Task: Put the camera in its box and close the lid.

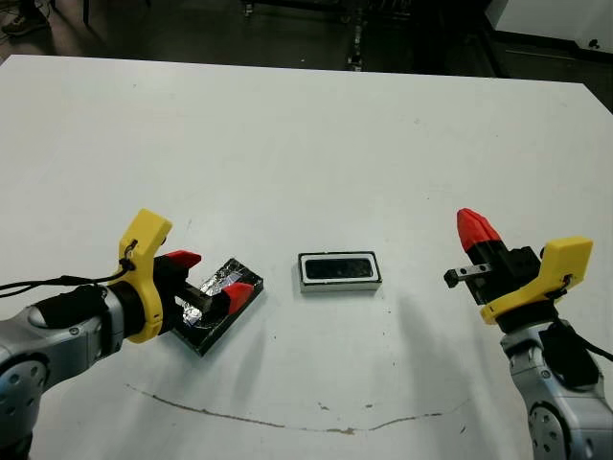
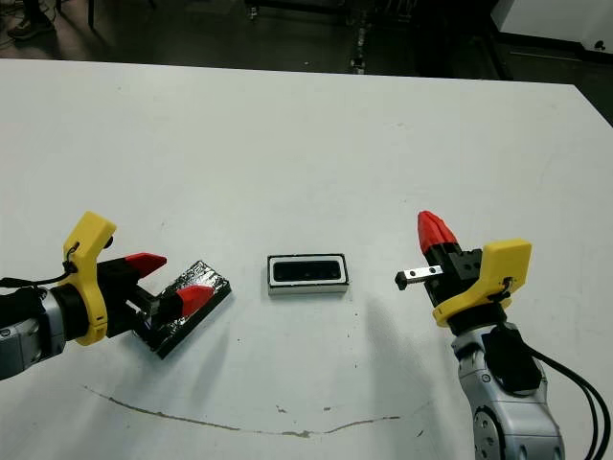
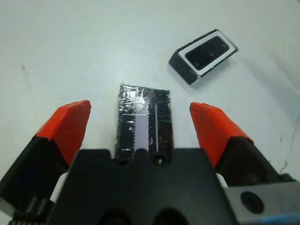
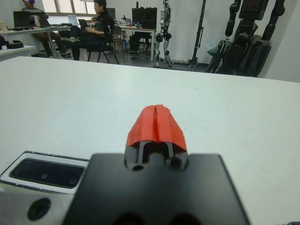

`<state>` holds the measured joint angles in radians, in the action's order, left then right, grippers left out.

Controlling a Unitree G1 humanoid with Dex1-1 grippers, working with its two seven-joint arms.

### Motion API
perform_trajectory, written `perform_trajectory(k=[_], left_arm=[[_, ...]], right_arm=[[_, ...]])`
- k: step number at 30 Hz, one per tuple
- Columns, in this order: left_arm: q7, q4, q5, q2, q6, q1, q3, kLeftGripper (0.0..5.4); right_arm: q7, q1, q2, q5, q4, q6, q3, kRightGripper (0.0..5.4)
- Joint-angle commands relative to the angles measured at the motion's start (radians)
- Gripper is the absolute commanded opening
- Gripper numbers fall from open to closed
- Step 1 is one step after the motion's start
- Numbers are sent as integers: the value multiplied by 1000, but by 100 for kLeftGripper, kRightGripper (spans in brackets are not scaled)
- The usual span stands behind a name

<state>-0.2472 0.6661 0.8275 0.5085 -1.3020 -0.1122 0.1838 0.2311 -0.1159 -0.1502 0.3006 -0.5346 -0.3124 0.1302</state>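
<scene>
Two red-tipped fingers of my left gripper (image 1: pixel 211 274) stand spread around the glossy, crinkly black rectangular lid (image 1: pixel 218 302) on the white table (image 1: pixel 306 144), not yet clamping it. Right of it sits the shallow white-lined box (image 1: pixel 340 271) with the matte-black camera slab (image 1: pixel 337 267) already inside. My right gripper (image 1: pixel 476 230), fingers pressed together and empty, waits farther right. Next, I judge: grasp the lid, carry it over, align squarely.

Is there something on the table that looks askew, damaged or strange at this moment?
The lid lies off the box, to the box's left and turned at an angle to it, between the open left gripper fingers. The camera sits in the box. A thin brownish mark curves across the table. Nothing looks broken.
</scene>
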Motion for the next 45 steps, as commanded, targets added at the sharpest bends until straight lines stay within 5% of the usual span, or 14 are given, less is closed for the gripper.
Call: perform_trajectory(k=[1,45], left_arm=[[-22,-12,-31,44,15,-7,-33,540],[-114,-74,-138,128,5,13,-160,540]], right_arm=[[8,-14,-14,4,0,10,0,6],[13,-31,-21,16,-17,4,-7,6]])
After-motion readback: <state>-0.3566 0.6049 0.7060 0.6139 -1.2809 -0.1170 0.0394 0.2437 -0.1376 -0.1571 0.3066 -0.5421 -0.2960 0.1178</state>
